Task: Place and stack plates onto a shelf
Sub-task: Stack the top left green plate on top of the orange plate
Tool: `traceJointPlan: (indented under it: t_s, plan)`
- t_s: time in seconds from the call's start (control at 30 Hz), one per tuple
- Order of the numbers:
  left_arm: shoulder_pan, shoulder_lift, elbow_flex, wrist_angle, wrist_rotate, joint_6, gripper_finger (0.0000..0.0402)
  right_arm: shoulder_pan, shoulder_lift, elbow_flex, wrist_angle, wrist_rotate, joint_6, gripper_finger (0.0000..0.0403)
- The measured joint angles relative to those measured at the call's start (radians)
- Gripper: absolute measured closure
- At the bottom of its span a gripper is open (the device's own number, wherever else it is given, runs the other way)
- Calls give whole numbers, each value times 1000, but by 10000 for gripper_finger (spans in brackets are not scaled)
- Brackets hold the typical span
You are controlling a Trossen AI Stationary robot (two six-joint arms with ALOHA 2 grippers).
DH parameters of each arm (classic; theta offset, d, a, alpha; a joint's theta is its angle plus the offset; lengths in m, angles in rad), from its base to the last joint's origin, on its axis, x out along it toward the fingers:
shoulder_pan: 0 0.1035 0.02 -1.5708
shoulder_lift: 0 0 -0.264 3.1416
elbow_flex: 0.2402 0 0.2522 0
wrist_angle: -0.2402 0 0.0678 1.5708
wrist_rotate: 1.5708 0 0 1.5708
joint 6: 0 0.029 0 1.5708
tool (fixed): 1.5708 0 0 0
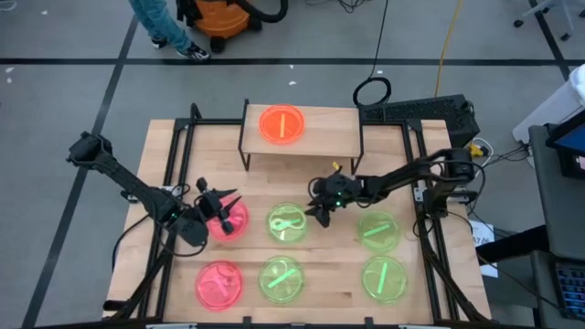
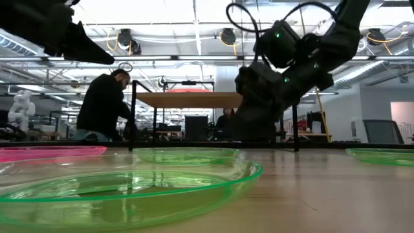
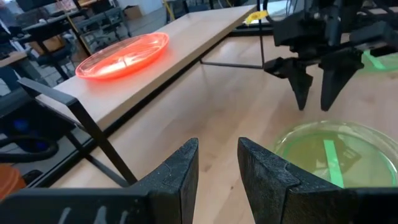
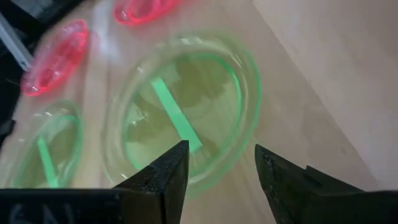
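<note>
Left hand (image 1: 222,203), fingers parted and empty, hangs over the upper pink plate (image 1: 230,219) on the tabletop (image 1: 338,306). Centre: the green plate (image 1: 287,223) lies just left of and below the right hand (image 1: 317,213), the nearer one, its fingers spread and holding nothing; the plate's rim faces them. Behind, the shelf (image 1: 329,128) carries one orange plate (image 1: 281,124); six plates remain on the tabletop.
</note>
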Motion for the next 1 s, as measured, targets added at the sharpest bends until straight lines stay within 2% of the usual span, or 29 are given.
traceJointPlan:
  t_s: [0.3,0.6,0.73,1.0]
  plan:
    - [26,0,0,0,8,37,282,16,90,58,7,-54,28,238]
    - [38,0,0,-1,8,47,282,26,150,100,-8,-54,25,247]
    - [38,0,0,-1,8,47,282,26,153,101,-10,-49,23,282]
    - [38,0,0,-1,8,52,282,26,155,98,13,-44,17,392]
